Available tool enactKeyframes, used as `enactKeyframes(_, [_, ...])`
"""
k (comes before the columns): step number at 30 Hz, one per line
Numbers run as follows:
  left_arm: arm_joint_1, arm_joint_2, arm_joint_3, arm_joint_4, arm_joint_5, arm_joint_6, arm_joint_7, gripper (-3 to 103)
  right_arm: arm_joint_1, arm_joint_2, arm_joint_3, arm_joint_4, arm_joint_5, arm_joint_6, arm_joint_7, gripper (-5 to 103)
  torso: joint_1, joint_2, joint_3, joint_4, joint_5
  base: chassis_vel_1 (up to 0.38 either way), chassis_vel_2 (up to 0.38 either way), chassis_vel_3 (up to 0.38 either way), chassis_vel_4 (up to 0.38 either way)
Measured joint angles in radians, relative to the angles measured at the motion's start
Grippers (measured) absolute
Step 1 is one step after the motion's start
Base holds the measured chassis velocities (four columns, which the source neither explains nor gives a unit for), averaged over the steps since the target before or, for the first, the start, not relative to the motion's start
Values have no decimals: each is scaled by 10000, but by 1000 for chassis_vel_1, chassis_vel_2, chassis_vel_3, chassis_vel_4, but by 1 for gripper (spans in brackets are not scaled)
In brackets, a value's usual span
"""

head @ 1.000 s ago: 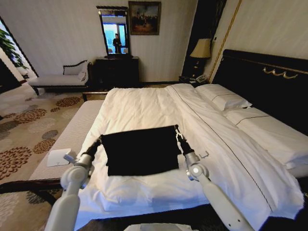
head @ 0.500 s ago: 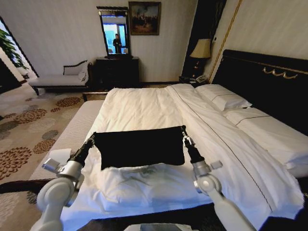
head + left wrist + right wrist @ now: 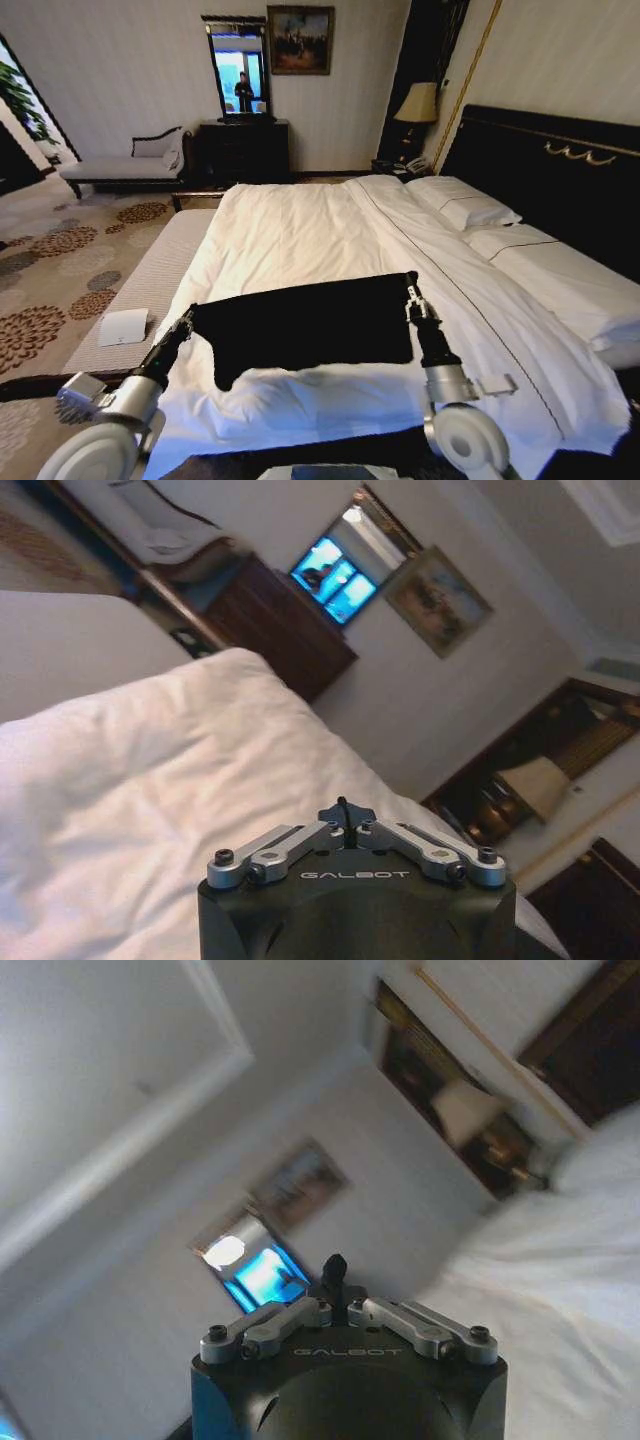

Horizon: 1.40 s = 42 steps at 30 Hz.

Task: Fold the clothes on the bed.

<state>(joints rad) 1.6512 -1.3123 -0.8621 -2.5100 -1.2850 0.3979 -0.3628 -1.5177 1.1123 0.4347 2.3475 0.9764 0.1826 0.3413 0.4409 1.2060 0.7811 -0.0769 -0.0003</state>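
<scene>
T-shirt (image 3: 305, 322), black, stretched flat over the bed (image 3: 300, 230) near its foot edge. Left gripper (image 3: 187, 319) pinching its left corner; right gripper (image 3: 412, 293) pinching its right corner.

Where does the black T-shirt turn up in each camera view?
Head view: T-shirt spread over the bed, between left end effector and right end effector.
Left wrist view: its dark sliver pinched at the fingertips.
Right wrist view: dark tuft at the fingertips.
Shared landmark: the wall mirror.
</scene>
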Motion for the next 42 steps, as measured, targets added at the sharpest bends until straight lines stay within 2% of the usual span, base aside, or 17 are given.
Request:
enactKeyframes(2, [-676, 139, 452, 310, 248, 314, -16, 0, 891, -67, -519, -974, 188, -503, 668, 2, 4, -2, 1, -1, 9, 0, 0, 0, 0])
enactKeyframes(3, [-1107, 210, 720, 861, 373, 491, -11, 0, 1381, -94, -826, -1720, 371, -715, 795, 2, 3, -3, 2, 0, 7, 0, 0, 0, 0])
enactKeyframes(4, [-1107, 210, 720, 861, 373, 491, -11, 0, 1381, -94, -826, -1720, 371, -715, 795, 2, 3, -3, 2, 0, 7, 0, 0, 0, 0])
enactKeyframes(6, [-2228, 327, 1452, 2706, 623, 673, -18, 0, 2639, -53, -1618, -3690, 825, -989, 844, 2, 3, -4, 4, -1, 5, 0, 0, 0, 0])
enactKeyframes(9, [-4307, 309, 2541, 5896, 1310, 563, 109, 0, 4546, 413, -2728, -6516, 1240, -996, 371, 2, 6, -4, 4, 0, -5, 0, 0, 0, 0])
enactKeyframes(10, [-4307, 309, 2541, 5896, 1310, 563, 109, 0, 4546, 413, -2728, -6516, 1240, -996, 371, 2, 6, -4, 4, 0, -5, 0, 0, 0, 0])
enactKeyframes(13, [-6015, 72, 3207, 8901, 2174, 42, 677, 0, 6006, 1166, -3450, -9177, 1218, -692, -537, 2, 13, -9, 9, -1, 1, 0, 0, 0, 0])
enactKeyframes(15, [-6015, 72, 3207, 8901, 2174, 42, 677, 0, 6006, 1166, -3450, -9177, 1218, -692, -537, 2, 13, -9, 9, -1, 1, 0, 0, 0, 0])
enactKeyframes(16, [-6544, -8, 3339, 9791, 2390, -253, 1074, 0, 6507, 1418, -3583, -9995, 1176, -494, -945, 2, 13, -8, 7, -1, 1, 0, 0, 0, 0])
enactKeyframes(20, [-7215, -60, 3408, 11052, 2472, -736, 2033, 0, 7084, 1629, -3652, -11246, 1148, -156, -1847, 2, 3, -5, 1, -1, 2, 0, 0, 0, 0])
enactKeyframes(30, [-7169, 12, 3259, 11733, 2266, -1312, 3233, 0, 7263, 1695, -3445, -11973, 1574, 276, -3089, 2, 4, -4, 1, -1, 2, 0, 0, 0, 0])
enactKeyframes(32, [-7163, 27, 3248, 11743, 2242, -1327, 3272, 0, 7263, 1695, -3436, -11986, 1614, 287, -3131, 2, 3, -4, 1, -1, 2, 0, 0, 0, 0])
enactKeyframes(34, [-7116, 113, 3199, 11747, 2118, -1359, 3434, 0, 7264, 1670, -3400, -12130, 1799, 363, -3541, 2, 2, -2, 0, -1, 2, 0, 0, 0, 0])
enactKeyframes(35, [-7034, 176, 3188, 11632, 2087, -1339, 3510, 0, 7235, 1625, -3366, -12168, 1875, 416, -3863, 2, 2, -2, 0, 0, 1, 0, 0, 0, 0])
enactKeyframes(37, [-6995, 198, 3186, 11568, 2085, -1332, 3538, 0, 7207, 1603, -3355, -12159, 1915, 436, -3989, 2, 2, -2, 0, 0, 2, 0, 0, 0, 0])
enactKeyframes(39, [-6559, 349, 3137, 10949, 2058, -1322, 3744, 0, 6792, 1346, -3287, -11680, 2203, 478, -4791, 2, 5, -3, 0, -1, 3, 0, 0, 0, 0])
enactKeyframes(42, [-6120, 439, 3076, 10395, 2017, -1331, 3889, 0, 6430, 1121, -3242, -11242, 2273, 477, -5020, 2, 5, -3, 0, -3, 5, 0, 0, 0, 0])
